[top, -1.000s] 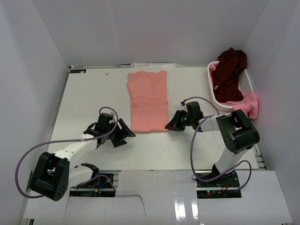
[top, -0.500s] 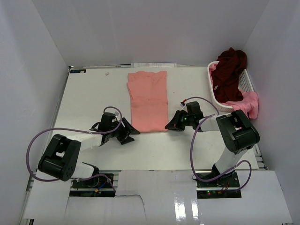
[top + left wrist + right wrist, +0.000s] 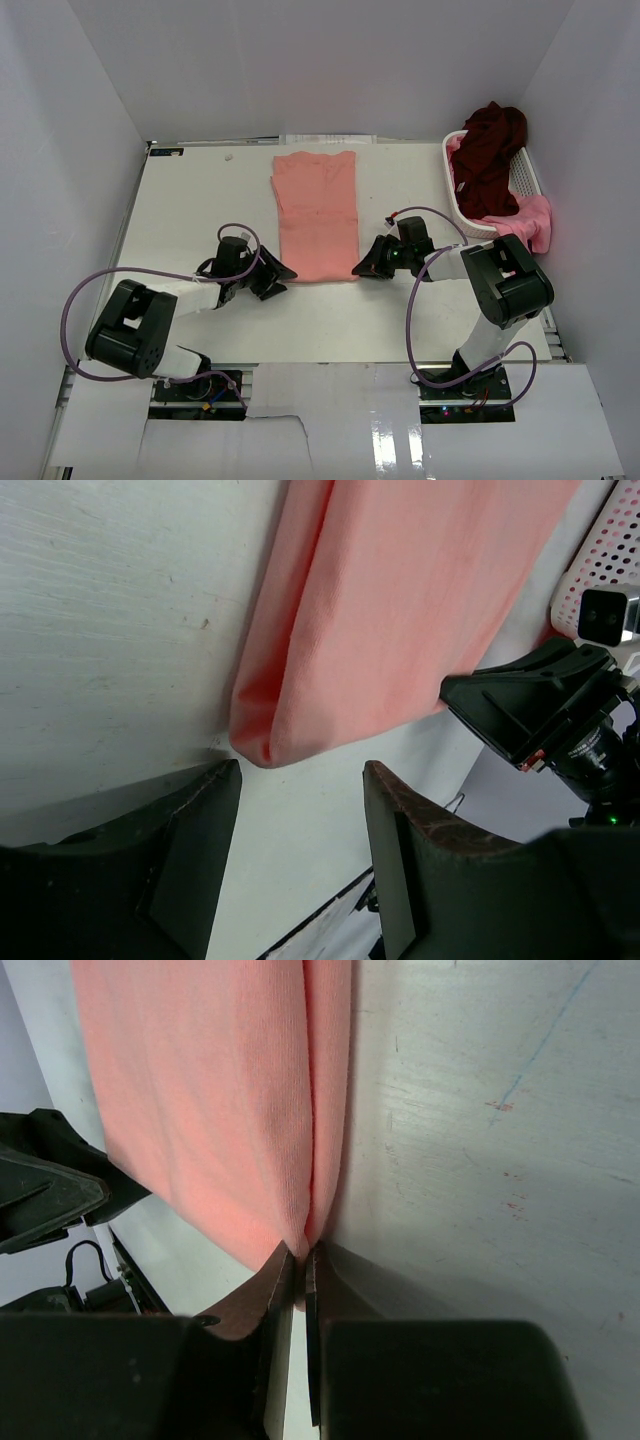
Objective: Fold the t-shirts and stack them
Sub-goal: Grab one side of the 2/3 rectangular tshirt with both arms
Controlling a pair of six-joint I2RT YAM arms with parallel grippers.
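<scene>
Black two-finger left gripper (image 3: 300, 780): fingers (image 3: 195, 830) spread, one on each side of the near left corner of the salmon-pink t-shirt (image 3: 318, 215). The rolled corner lies in the gap and neither finger grips it.
Right gripper (image 3: 300, 1252): fingers pressed together, pinching that shirt's near right corner, where the folded edge runs down into the tips.
Salmon-pink t-shirt: laid flat on the white table (image 3: 200, 200) as a long narrow rectangle, folded lengthwise, a crease running along its length, its near hem between the two grippers.
White table: scuffed beside the shirt's right edge, with a faint blue line there in the right wrist view.
White slatted basket (image 3: 524, 180): well to the right of the salmon-pink shirt, level with its far end.
Dark maroon t-shirt (image 3: 490, 145): crumpled, heaped in the basket and rising above its rim, to the right of the salmon-pink shirt.
Brighter pink t-shirt (image 3: 537, 216): bunched, spilling over the basket's near right rim, likewise to the right of the salmon-pink shirt.
</scene>
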